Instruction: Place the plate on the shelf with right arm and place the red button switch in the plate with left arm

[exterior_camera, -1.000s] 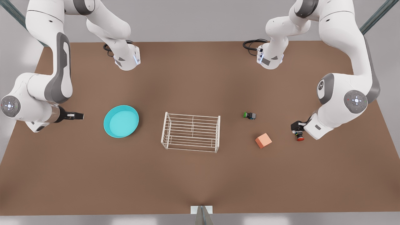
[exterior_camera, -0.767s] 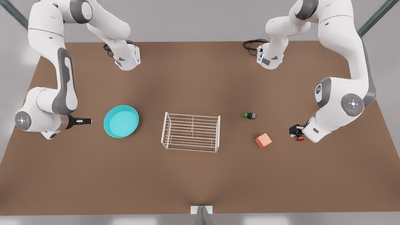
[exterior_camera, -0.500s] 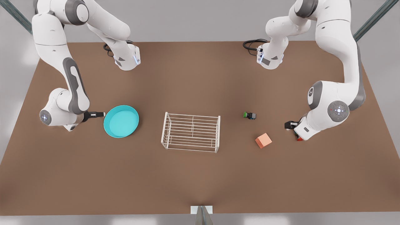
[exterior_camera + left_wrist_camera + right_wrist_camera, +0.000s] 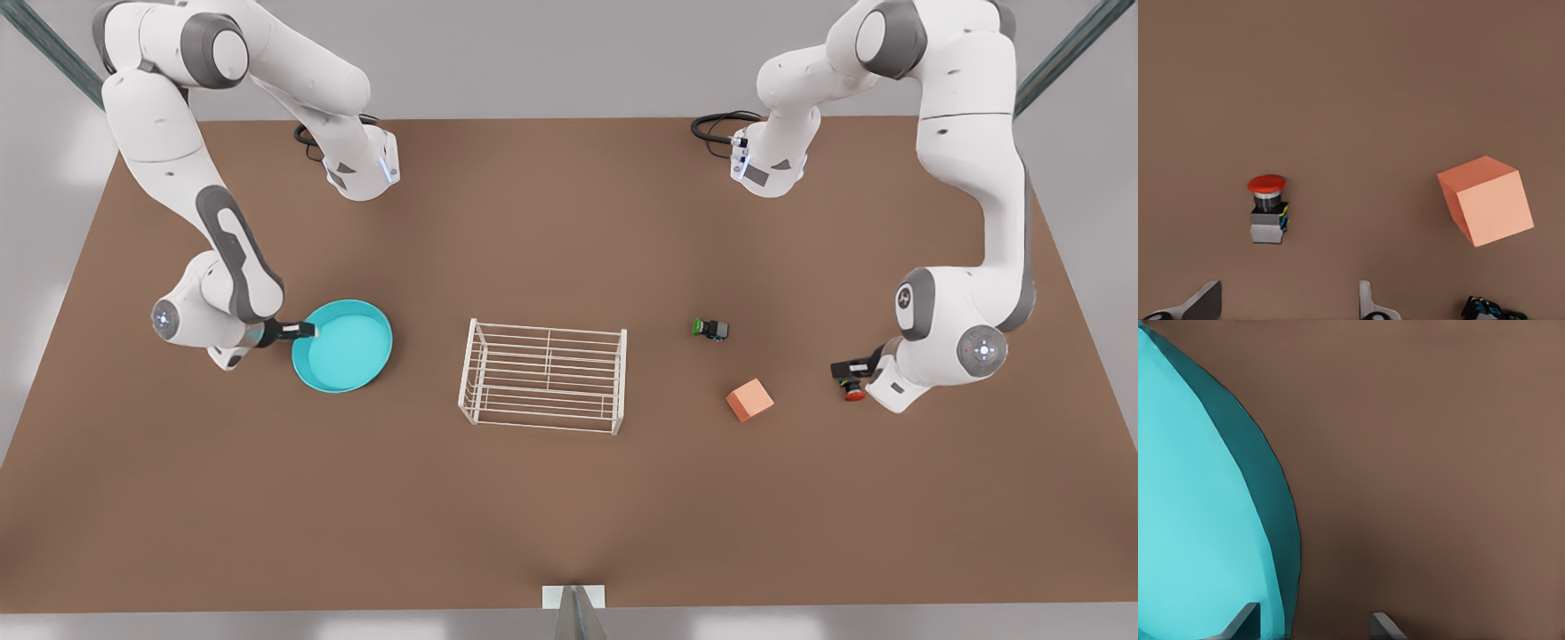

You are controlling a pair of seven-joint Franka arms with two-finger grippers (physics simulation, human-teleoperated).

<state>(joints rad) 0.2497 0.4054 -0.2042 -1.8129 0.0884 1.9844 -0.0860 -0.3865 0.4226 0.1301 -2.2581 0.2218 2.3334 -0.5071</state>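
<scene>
Plate rim between open right tool

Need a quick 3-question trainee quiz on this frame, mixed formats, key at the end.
1. True or false: the plate already rests on the shelf.
2. Which item lies closest to the left gripper? A) green-capped switch B) red button switch C) cube
3. Fill in: the right gripper, fingers apart, straddles the plate's ____.

Key: 1 false, it sits on the table; 2 B; 3 rim.
</scene>
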